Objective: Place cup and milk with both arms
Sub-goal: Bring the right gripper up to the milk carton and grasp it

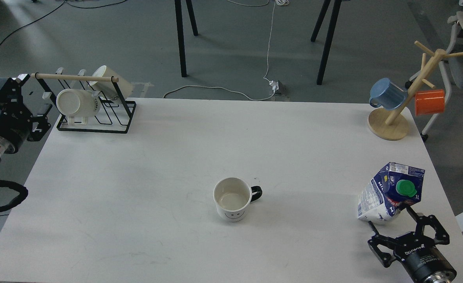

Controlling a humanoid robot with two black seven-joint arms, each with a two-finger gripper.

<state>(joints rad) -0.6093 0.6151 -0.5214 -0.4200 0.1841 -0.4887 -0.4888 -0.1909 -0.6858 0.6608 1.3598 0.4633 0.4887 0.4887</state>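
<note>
Right hand is open just in front of one milk; left hand I cannot tell. One cup stands empty on the bench.

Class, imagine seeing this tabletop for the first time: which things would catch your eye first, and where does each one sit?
Probably the dented blue and white milk carton with its green cap, near the table's right edge, with the right gripper open just in front of it. Next, the white cup with a smiley face, standing alone mid-table. The blue mug and orange mug hang on a wooden mug tree at the far right corner.
</note>
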